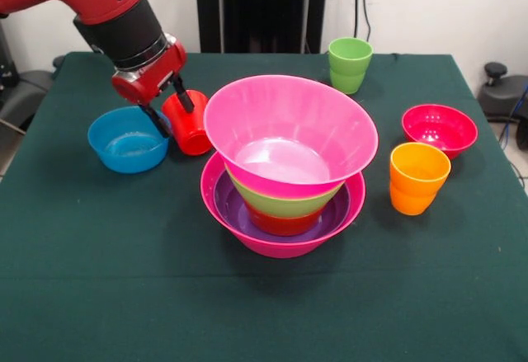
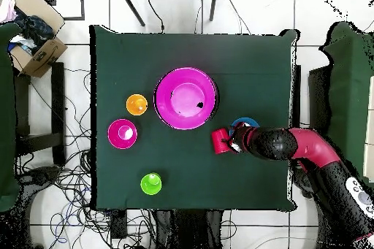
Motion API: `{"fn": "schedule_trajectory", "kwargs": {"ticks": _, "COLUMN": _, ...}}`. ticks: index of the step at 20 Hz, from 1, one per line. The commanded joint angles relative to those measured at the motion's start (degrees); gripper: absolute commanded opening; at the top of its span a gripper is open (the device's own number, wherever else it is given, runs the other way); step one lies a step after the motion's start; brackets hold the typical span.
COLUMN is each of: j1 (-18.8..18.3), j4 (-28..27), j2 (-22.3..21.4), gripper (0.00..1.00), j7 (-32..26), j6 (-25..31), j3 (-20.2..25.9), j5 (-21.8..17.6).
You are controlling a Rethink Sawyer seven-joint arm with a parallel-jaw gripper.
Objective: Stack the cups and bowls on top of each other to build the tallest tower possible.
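While the tower [image 1: 285, 172] stands near the middle of the green table [image 1: 99, 279], the gripper [image 1: 171, 103] is open at the red cup [image 1: 188, 121] with a black finger on either side of it. That cup is on its side, its base turned towards the camera in the front view and its mouth away; it lies on the table between the blue bowl [image 1: 129, 139] and the tower, just beside both.

Three cups show: the red one at the gripper, a lime green cup [image 1: 350, 64] upright near the far edge, and an orange cup [image 1: 417, 177] upright to the right of the tower, both with mouths up.

Seven bowls can be counted. Five are nested in the tower, all mouth up: a hot pink bowl at the base, a purple one inside it, then a red one, a lime green one, and a second hot pink bowl [image 1: 290, 131] on top, sitting slightly tilted. The blue bowl stands alone at the left, and a crimson bowl [image 1: 439, 129] stands alone at the right, just behind the orange cup.

In the overhead view the red cup [image 2: 220, 141] lies just beside the tower [image 2: 185, 98].
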Motion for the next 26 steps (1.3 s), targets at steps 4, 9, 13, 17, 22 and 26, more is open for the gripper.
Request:
{"fn": "schedule_trajectory", "kwargs": {"ticks": 4, "j1": 3.1, "j4": -5.8, "j2": -1.9, "gripper": 1.00, "j7": -11.5, "j6": -2.3, "j3": -4.0, "j5": -9.5}}
{"fn": "schedule_trajectory", "kwargs": {"ticks": 9, "j1": 4.2, "j4": -6.1, "j2": -4.2, "gripper": 1.00, "j7": -11.0, "j6": -0.1, "j3": -5.0, "j5": -10.4}}
{"fn": "schedule_trajectory", "kwargs": {"ticks": 13, "j1": 5.4, "j4": -6.7, "j2": -5.6, "gripper": 1.00, "j7": -10.1, "j6": 1.3, "j3": -6.3, "j5": -11.6}}
{"fn": "schedule_trajectory", "kwargs": {"ticks": 17, "j1": 6.2, "j4": -7.5, "j2": -6.2, "gripper": 1.00, "j7": -9.6, "j6": 2.7, "j3": -7.6, "j5": -12.3}}
{"fn": "schedule_trajectory", "kwargs": {"ticks": 22, "j1": 7.5, "j4": -9.0, "j2": -6.8, "gripper": 1.00, "j7": -8.9, "j6": 4.3, "j3": -9.7, "j5": -13.2}}
{"fn": "schedule_trajectory", "kwargs": {"ticks": 26, "j1": 8.7, "j4": -10.2, "j2": -7.2, "gripper": 1.00, "j7": -7.9, "j6": 6.0, "j3": -11.8, "j5": -13.3}}
